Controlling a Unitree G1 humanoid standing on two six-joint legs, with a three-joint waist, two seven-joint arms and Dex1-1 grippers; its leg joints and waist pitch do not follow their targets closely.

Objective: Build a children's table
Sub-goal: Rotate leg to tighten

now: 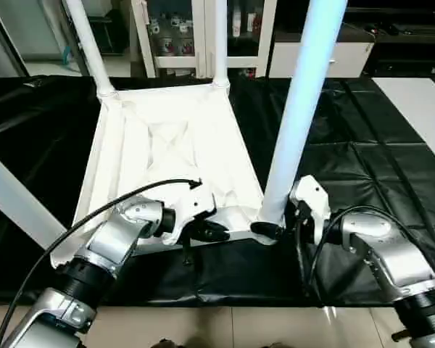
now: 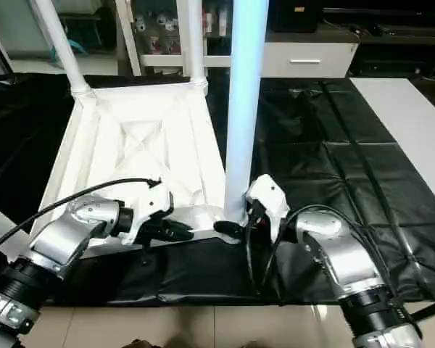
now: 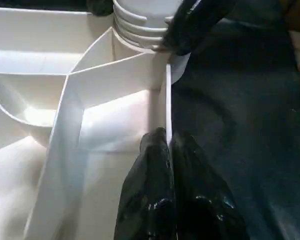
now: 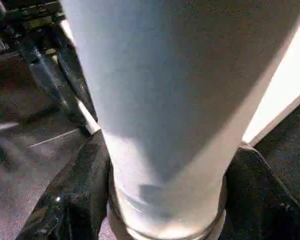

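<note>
1. Starting on your left, the left gripper (image 1: 216, 232) is pinching the tabletop (image 1: 167, 145) by its near rim, fingers (image 3: 155, 195) shut tight on the thin upright edge wall. That wall is looking like stiff moulded plastic, thin enough to flex, so you are better off holding close to the ribs than on a bare stretch.
2. The tabletop is lying upside down, ribbed underside up, on the black-covered work surface (image 1: 362, 167). It probably weighs little and may be sliding on that glossy cover unless you are pinning it.
3. Two legs (image 1: 90, 43) are standing in the far corner sockets, and another leg (image 1: 14, 206) is crossing the left edge of the head view.
4. Moving right, the near-right leg (image 1: 297, 116) is standing upright in its corner socket. Smooth, round and tapered, it is likely slippery, so the base just above the socket is the sensible place to take it.
5. The right gripper (image 1: 270, 230) is straddling that base, one finger (image 4: 75, 195) on each side and closed round it.
6. Beyond the surface, a white glass-door cabinet (image 1: 181, 32) is standing at the back; pale floor tiles (image 1: 225, 326) are showing at the near edge.
</note>
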